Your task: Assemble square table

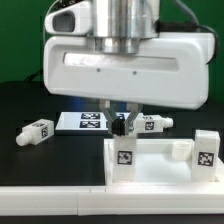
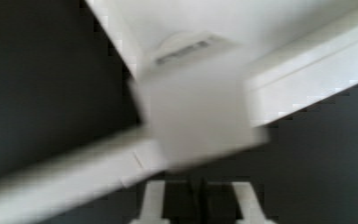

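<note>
The white square table top (image 1: 150, 174) lies at the front right. Two tagged white legs stand upright on it, one at its left corner (image 1: 125, 156) and one at its right corner (image 1: 207, 152). One loose tagged leg (image 1: 35, 132) lies on the black table at the left, and another (image 1: 155, 123) lies just right of my gripper (image 1: 120, 127). The gripper hangs just above the left upright leg, with its dark fingers together and nothing between them. In the blurred wrist view the gripper (image 2: 195, 205) is shut, and a white block (image 2: 194, 110) and a white bar (image 2: 69, 170) lie past it.
The marker board (image 1: 85, 121) lies flat just left of the gripper. A short white piece (image 1: 168, 148) stands near the table top's far edge between the two upright legs. The robot's big white hand housing (image 1: 125, 65) hides the back of the scene.
</note>
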{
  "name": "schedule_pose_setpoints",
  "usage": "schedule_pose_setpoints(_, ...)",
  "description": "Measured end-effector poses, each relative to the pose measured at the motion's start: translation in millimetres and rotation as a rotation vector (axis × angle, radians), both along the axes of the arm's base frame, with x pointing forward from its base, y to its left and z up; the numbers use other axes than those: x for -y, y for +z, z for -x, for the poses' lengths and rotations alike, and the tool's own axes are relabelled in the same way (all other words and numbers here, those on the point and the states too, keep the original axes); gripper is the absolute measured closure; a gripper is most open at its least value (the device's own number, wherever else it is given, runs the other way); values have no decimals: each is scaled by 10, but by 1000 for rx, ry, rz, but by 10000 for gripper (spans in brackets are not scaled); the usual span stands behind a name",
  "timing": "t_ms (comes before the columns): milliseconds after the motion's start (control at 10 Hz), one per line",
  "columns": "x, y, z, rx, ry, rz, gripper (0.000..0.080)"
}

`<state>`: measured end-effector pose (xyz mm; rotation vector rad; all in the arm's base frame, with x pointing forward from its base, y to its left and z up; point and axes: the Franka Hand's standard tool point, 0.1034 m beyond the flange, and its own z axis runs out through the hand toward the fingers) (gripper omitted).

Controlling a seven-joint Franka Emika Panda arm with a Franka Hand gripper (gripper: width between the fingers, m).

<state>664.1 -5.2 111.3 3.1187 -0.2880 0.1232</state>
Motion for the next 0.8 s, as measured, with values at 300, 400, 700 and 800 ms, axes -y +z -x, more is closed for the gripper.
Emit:
schedule_pose_setpoints(300,13,-13,13,-5,96,8,784)
schedule_pose_setpoints(400,20,-24,39,-21,89,2,613)
schedule_pose_setpoints(700,19,-121,168,-119,-17,-30,297)
schedule_pose_setpoints(800,51,-187,210,-124,-23,-27,179)
